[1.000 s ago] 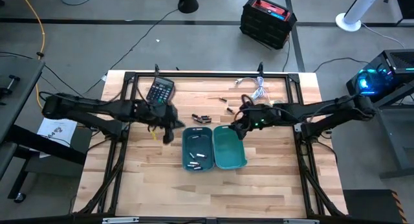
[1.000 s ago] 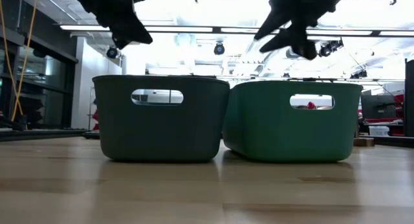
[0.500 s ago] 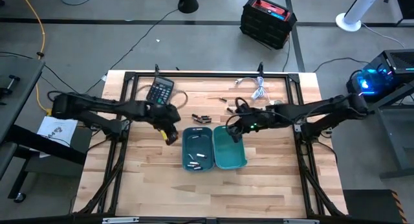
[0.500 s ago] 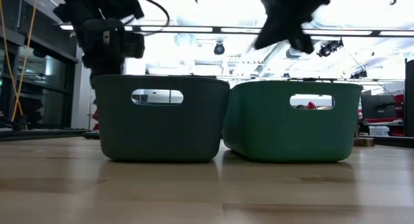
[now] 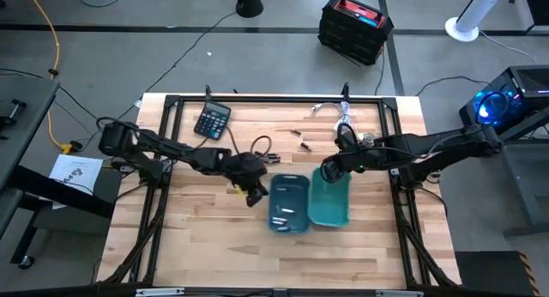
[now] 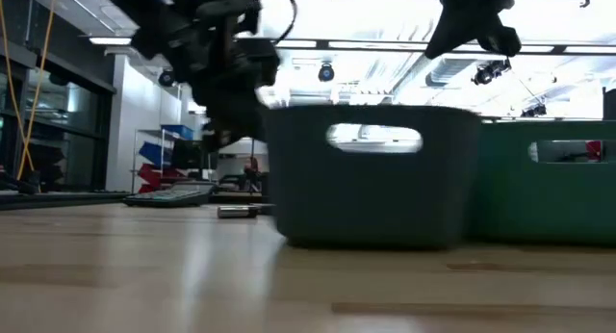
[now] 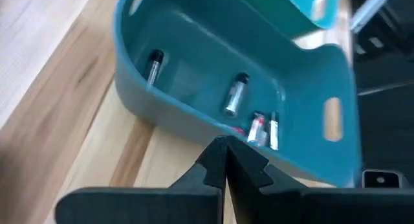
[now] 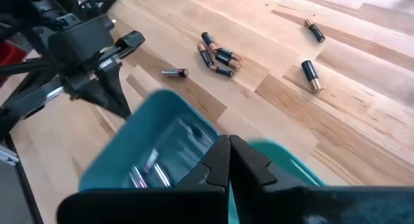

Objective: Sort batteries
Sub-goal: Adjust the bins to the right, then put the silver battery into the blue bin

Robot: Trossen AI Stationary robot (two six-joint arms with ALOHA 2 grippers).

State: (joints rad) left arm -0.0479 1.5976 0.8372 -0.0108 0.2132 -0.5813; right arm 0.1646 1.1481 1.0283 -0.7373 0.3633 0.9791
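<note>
left pincer (image 5: 251, 194): together, frame centre, beside dark bin (image 5: 289, 203) | right pincer (image 5: 329, 172): together, above green bin (image 5: 333, 207) | batteries (image 8: 218, 58): loose on tabletop (image 5: 206, 237), others (image 7: 234, 98) inside dark bin

blurred: dark bin (image 6: 371, 174) near side | cut off: green bin (image 6: 568, 184)

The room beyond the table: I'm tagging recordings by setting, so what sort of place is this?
Likely a robotics lab or workshop: grey floor with trailing cables, a black equipment case, a glowing computer tower, and a wooden table in a metal frame.
</note>
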